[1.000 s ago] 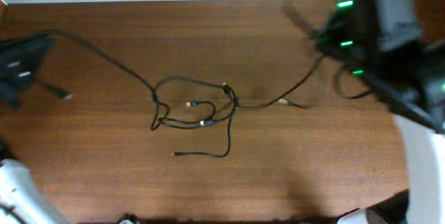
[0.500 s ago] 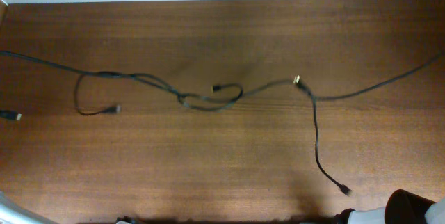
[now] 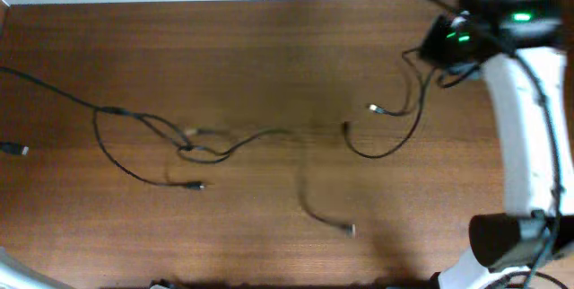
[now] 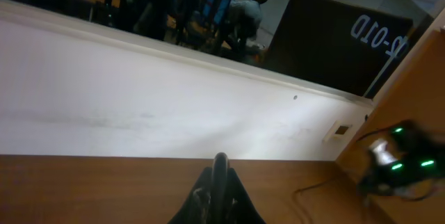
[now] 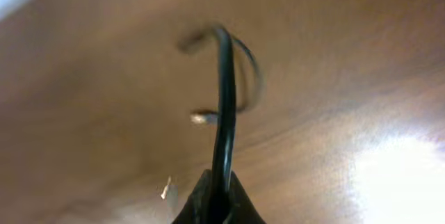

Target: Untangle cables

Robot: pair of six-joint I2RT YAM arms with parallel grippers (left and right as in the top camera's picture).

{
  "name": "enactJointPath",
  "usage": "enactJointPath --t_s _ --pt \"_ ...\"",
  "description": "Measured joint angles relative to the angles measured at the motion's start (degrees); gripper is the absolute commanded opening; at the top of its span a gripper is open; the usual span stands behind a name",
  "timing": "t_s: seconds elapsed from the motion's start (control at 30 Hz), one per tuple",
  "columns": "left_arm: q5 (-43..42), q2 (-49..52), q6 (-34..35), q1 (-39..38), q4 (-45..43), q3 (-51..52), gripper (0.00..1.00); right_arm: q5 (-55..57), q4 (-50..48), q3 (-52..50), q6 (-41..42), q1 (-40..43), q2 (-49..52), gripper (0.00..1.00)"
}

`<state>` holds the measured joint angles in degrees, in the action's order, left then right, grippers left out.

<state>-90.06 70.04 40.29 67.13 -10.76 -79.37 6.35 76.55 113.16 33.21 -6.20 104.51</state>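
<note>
The cables (image 3: 224, 145) lie strung across the brown table as thin black cords, with a small knot (image 3: 186, 150) left of centre. Loose plug ends lie at the lower left (image 3: 195, 185), the lower middle (image 3: 348, 228) and the right (image 3: 373, 108). My right gripper (image 5: 220, 200) is shut on one black cable (image 5: 224, 99), which rises from the jaws and curls over the table. The right arm (image 3: 462, 33) hangs at the far right corner. My left gripper (image 4: 221, 186) is shut on a cable stub (image 4: 221, 163). It is outside the overhead view, where one cord runs off the left edge (image 3: 7, 72).
A white wall (image 4: 139, 92) borders the table's far edge. The right arm's white link (image 3: 520, 136) and base (image 3: 502, 235) stand along the right side. A separate plug (image 3: 13, 149) lies at the left edge.
The cables, bunched in the middle a second ago, were pulled taut half a second ago and now lie slacker. The right arm has come back into view at the far right.
</note>
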Motion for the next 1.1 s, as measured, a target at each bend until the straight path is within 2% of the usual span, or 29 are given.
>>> enactJointPath --t_s 0.17,0.27,0.37,0.47,0.67,0.8,0.9,1.1 --pt "0.0 -0.6 0.0 -0.1 -0.1 0.0 0.00 6.4 -7.9 -14.5 1.2 0.0 2.1 0.04" --pt "0.0 -0.6 0.0 -1.6 -0.1 0.0 0.00 8.5 -8.0 -15.3 1.2 2.4 2.4 0.04" --pt "0.0 -0.6 0.0 -4.0 -0.1 0.0 0.00 8.9 -7.4 -9.6 -1.0 6.2 2.5 0.04" --pt "0.0 -0.6 0.0 -6.1 -0.2 0.0 0.00 8.9 -8.6 1.0 -6.8 8.9 2.5 0.04" --pt "0.0 -0.6 0.0 -9.8 0.1 0.0 0.00 12.2 -23.6 20.3 -19.8 9.4 2.2 0.04" --pt "0.0 -0.6 -0.1 -14.4 0.9 0.0 0.00 13.2 -35.9 23.6 -22.5 14.1 1.6 0.04" --pt "0.0 -0.6 -1.0 -18.6 1.1 0.0 0.00 11.8 -39.9 23.8 -23.4 20.5 2.5 0.04" --pt "0.5 -0.6 -3.9 -27.6 1.8 0.0 0.00 9.0 -45.0 24.3 -24.2 29.0 14.3 0.04"
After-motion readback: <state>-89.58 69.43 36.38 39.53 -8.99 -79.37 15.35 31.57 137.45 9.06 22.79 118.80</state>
